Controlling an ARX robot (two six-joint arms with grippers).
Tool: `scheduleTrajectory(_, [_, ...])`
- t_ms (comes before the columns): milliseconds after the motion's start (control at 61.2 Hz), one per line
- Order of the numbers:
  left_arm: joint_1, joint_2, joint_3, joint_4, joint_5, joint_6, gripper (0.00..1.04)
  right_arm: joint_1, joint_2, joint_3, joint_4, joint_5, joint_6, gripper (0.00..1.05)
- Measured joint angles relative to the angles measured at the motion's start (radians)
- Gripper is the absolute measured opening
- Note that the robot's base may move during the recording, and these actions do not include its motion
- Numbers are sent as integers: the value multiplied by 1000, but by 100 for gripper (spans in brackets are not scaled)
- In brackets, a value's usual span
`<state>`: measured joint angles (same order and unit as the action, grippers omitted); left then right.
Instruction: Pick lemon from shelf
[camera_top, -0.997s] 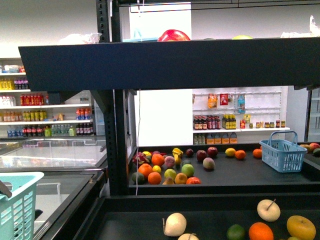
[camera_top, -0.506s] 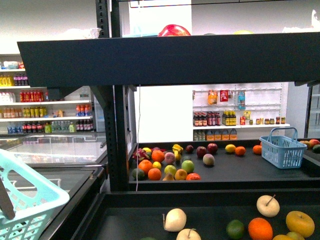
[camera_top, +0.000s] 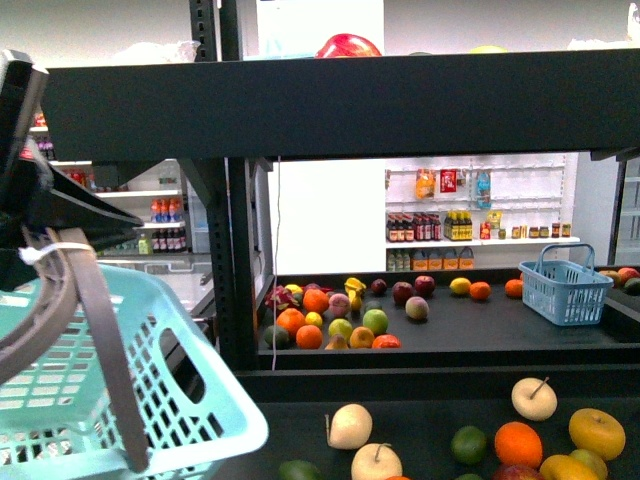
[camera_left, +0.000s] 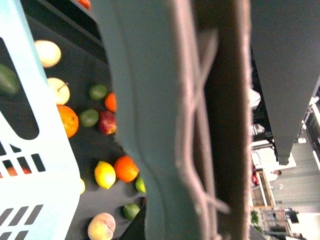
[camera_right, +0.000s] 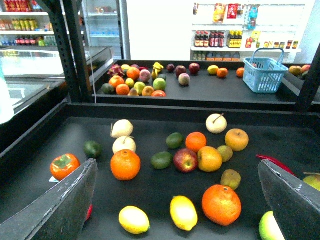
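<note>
Two yellow lemons lie side by side on the lower tier of the black shelf, among oranges, apples and limes. My right gripper hangs open above this fruit, one finger on each side, touching nothing. One lemon also shows in the left wrist view beside an orange. My left gripper is shut on the grey basket handle of a light teal basket, held at the left of the front view. That handle fills the left wrist view.
The shelf's upper tier overhangs the fruit. A black upright stands left of centre. On the tier behind are more fruit and a blue basket. A glass-topped freezer flanks the rack on the left.
The teal basket has risen and swung right into the front view, with my left arm and the handle now showing. The fruit has not moved.
</note>
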<state>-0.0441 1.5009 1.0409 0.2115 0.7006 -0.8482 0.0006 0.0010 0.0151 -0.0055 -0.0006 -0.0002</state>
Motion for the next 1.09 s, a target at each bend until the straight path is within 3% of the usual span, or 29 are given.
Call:
scheduleTrajectory(637, [-328,313,173,182,-47,-88,7,0,0,0,0,0,0,97])
scheduleTrajectory(1095, [-434,431,278,255,-87,-173,7,0,0,0,0,0,0,97])
